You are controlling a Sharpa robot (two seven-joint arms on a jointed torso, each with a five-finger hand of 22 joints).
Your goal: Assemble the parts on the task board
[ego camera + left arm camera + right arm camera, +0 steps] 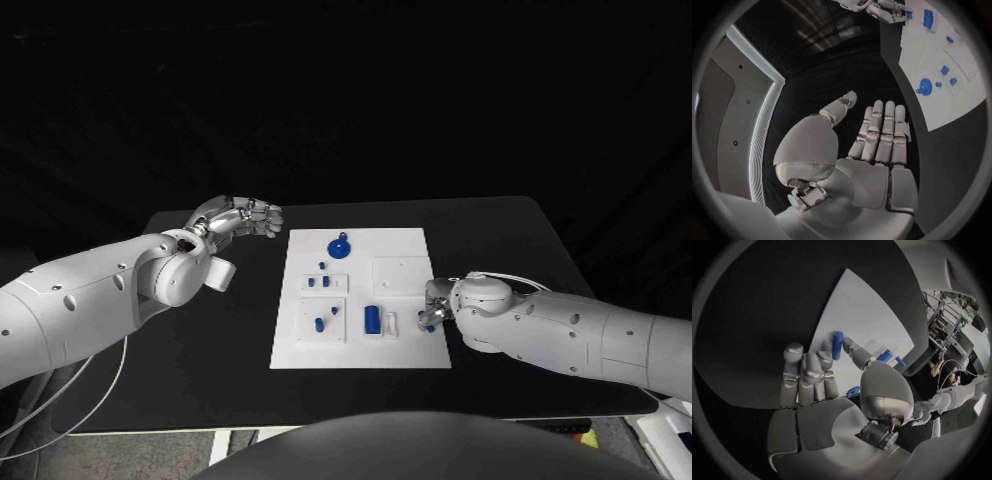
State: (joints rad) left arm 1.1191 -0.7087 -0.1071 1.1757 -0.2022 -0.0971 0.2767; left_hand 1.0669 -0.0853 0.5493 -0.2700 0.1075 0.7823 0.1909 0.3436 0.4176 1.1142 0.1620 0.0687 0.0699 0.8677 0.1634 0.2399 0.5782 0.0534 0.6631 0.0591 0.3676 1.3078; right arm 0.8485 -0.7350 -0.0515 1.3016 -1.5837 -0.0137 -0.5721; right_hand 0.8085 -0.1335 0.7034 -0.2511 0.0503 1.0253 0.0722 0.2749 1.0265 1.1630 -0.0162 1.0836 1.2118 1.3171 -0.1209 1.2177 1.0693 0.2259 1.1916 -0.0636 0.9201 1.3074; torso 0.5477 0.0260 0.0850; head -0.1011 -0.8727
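I am finding the right robot hand (437, 305) sitting at the right edge of the task board (404, 240), its fingers apart and, as far as I can tell, gripping nothing. The blue cylindrical part (374, 319) is lying on the board just beside that hand, toward the board's middle, its long axis running away from the robot. The left robot hand (238, 217) is hovering over the desk (505, 230) off the board's far left corner, fingers extended together, holding nothing. I am judging the right hand the nearer.
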